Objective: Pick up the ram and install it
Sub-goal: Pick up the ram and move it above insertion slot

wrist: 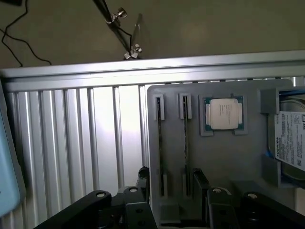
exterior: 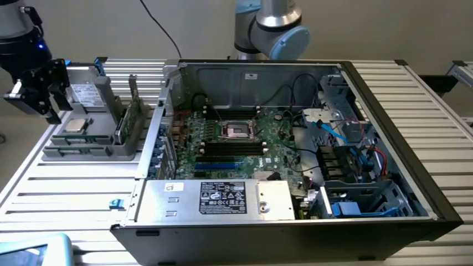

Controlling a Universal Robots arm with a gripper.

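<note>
Wrist view gives the relation most clearly. The claw point(wrist: 171, 174) is wide: its two dark fingers point(wrist: 144, 186) stand apart and hold nothing. Under them lies the grey holder point(wrist: 224, 162) on the ribbed desk point(wrist: 71, 143).

In the holder two narrow slots run side by side, and each shows a thin dark line. I take such a line for the ram point(wrist: 160, 152), standing on its long edge and seen from above. Both slots are filled. Both lines fall between the two fingers, and the middle of the claw is over the bare strip between the slots, not over either one.

The long axis of the ram runs away from the fingers, so the line from finger to finger crosses it at about a right angle. By my judgement the flat faces of the stick look toward the fingers. Just beside the slots the processor point(wrist: 224, 113) rests in its own pocket.

Exterior view shows the claw hanging above the holder on the exterior view's left, apart from it and touching nothing. From there the ram lies below the claw and a little toward the exterior view's right, with its length running across this view.

A green board point(exterior: 127, 126) stands on edge at the holder's side toward the open case point(exterior: 244, 238). It may be one more stick, but I cannot tell. Inside the case the black slots point(exterior: 232, 147) look bare to me, so the installing is not yet done.
</note>
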